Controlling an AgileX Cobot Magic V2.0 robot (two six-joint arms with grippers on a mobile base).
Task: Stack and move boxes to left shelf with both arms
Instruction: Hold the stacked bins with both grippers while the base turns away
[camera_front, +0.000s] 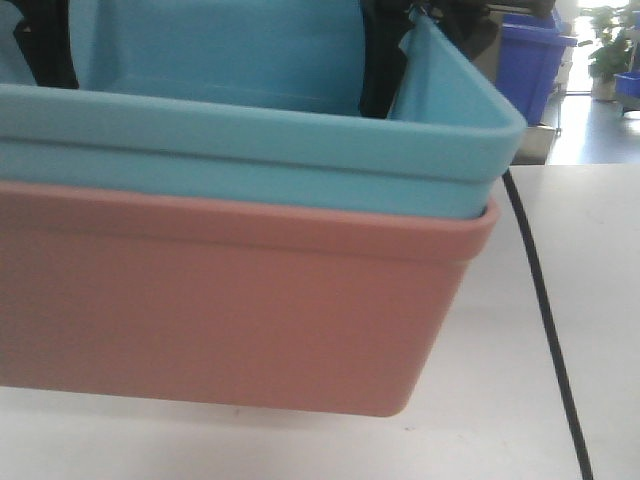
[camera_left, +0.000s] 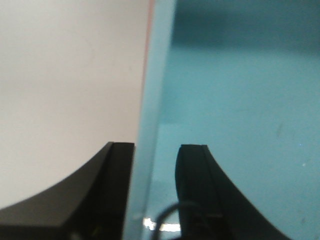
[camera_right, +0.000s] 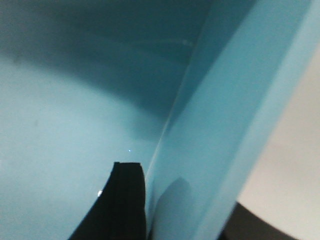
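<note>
Across the front-facing view: the light-blue bin (camera_front: 250, 150) sits nested inside the salmon-pink bin (camera_front: 220, 300), and the pair fills the left and centre of the frame.
Stack and table: the pink base appears to hang just above the white table (camera_front: 500, 400), with a shadow band beneath it.
Long axis: it runs left to right across the frame, from one arm to the other.
Left gripper (camera_left: 156, 150): one black finger is outside the bin wall and one inside, clamped on the light-blue bin's left end wall.
Right gripper (camera_right: 185, 192): it straddles the right end wall the same way, and by my reading is clamped as well.
Left shelf: out of every view, so its bearing from the stack cannot be told. Neither arm shows as nearer.
Surroundings: a black cable (camera_front: 545, 320) crosses the table at right, with dark-blue crates (camera_front: 530, 60) at upper right.
Writing: no brand, label or text is readable.
</note>
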